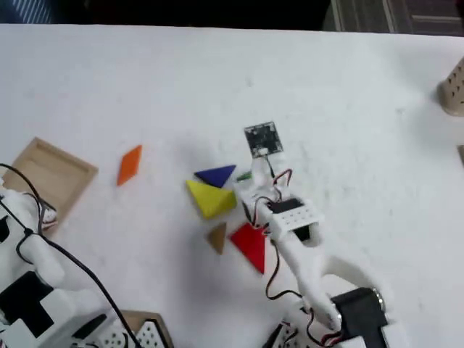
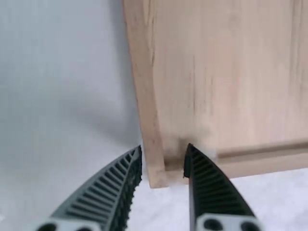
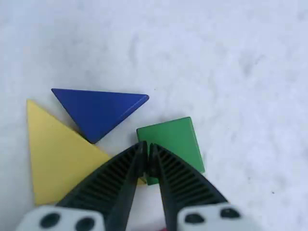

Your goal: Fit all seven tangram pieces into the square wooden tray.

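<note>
At the tips of my right pincer, pressing together, the green square is lying, blue triangle and yellow triangle just beside. My left pincer is standing spread, straddling a corner rim of the wooden tray.

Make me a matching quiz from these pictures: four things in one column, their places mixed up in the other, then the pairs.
1 orange parallelogram piece
2 green square piece
3 square wooden tray
4 red triangle piece

A its corner between fingers of the left gripper
B alone, apart from the other pieces
C at the tips of the right gripper
D beside the small brown triangle

Pairs: 1-B, 2-C, 3-A, 4-D
</note>
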### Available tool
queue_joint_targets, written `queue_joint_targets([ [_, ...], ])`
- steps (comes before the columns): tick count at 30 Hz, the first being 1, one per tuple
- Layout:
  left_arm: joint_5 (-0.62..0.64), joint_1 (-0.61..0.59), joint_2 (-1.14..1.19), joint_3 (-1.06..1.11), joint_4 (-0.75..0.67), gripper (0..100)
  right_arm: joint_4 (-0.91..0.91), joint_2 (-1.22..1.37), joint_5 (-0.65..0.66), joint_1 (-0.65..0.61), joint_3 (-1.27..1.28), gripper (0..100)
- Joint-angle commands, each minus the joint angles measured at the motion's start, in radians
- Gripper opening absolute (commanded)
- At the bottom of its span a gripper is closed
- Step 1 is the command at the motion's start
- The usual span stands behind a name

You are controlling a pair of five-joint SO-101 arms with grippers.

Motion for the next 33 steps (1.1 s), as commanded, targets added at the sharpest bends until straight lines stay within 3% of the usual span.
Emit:
queue_joint_targets([
  [1,-0.009,0.025,0.001,-0.04,-0.017,16,0.007,-0.099,-0.011,0.002,-0.012,1.8],
  [8,-0.009,0.021,0.001,-0.04,-0.015,16,-0.001,-0.145,-0.011,-0.26,-0.092,1.8],
  [14,-0.009,0.019,0.001,-0.04,-0.015,16,-0.168,0.13,-0.011,-0.444,-0.31,1.8],
  [22,-0.009,0.019,0.001,-0.04,-0.017,16,-0.22,0.685,-0.003,-0.456,-0.825,1.8],
  [30,-0.009,0.024,0.001,-0.04,-0.02,16,-0.219,0.754,-0.003,-0.473,-0.947,1.8],
  [33,-0.009,0.024,0.001,-0.04,-0.02,16,-0.139,0.774,-0.002,-0.463,-0.931,1.8],
])
